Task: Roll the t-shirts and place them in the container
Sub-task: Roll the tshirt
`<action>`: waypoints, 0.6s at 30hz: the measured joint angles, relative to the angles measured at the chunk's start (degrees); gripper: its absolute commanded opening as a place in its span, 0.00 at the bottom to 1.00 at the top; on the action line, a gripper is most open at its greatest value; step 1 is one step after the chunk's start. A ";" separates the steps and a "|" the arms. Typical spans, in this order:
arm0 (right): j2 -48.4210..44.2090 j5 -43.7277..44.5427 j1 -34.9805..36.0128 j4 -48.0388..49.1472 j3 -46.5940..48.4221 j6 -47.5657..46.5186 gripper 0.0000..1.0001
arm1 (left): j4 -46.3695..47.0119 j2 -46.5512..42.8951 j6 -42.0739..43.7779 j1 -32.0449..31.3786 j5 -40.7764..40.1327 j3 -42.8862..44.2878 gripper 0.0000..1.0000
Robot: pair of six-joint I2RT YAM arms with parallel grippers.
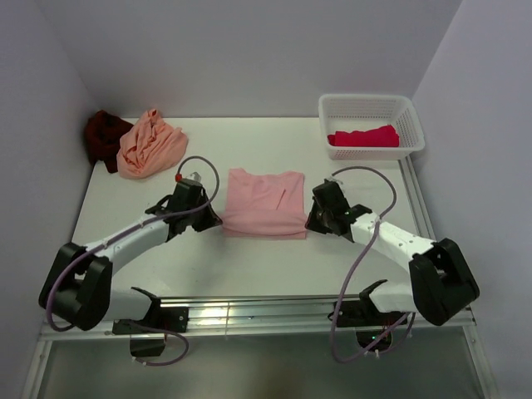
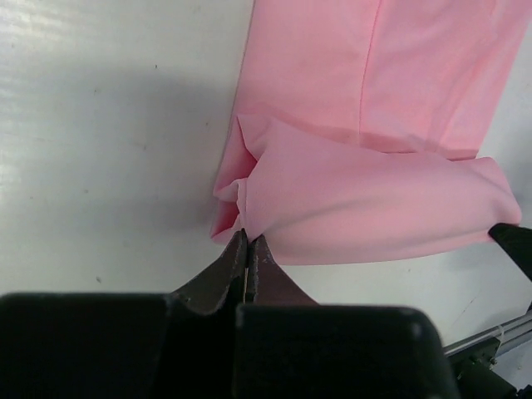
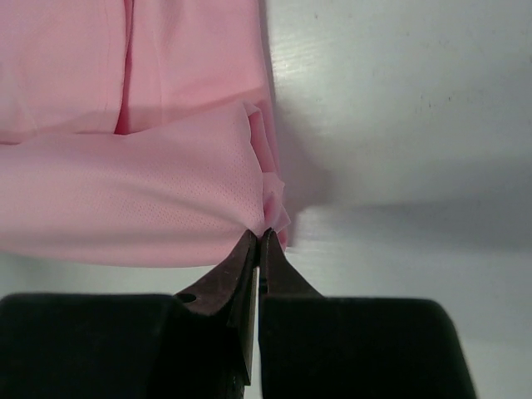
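Left gripper (image 2: 248,238): jaws clenched on light pink t-shirt (image 1: 264,202), near-left corner
Right gripper (image 3: 259,235): jaws clenched on its near-right corner

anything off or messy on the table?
Nothing spilled or damaged. The maroon t-shirt is wadded in the far-left corner against the wall, the peach t-shirt crumpled against it. The pink t-shirt lies square, its near corners pinched by the left gripper and right gripper.
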 measured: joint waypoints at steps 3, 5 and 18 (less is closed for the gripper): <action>-4.66 1.60 2.27 0.96 -4.11 1.92 0.00 | 0.72 -6.08 -2.34 -2.73 -2.49 -4.35 0.00; -9.38 3.04 4.31 1.22 -7.54 3.85 0.00 | 0.68 -10.95 -4.22 -5.20 -4.09 -7.54 0.00; -19.85 9.51 15.82 -0.15 -17.55 15.23 0.00 | 1.09 -16.57 -15.32 -19.58 -12.61 -18.27 0.00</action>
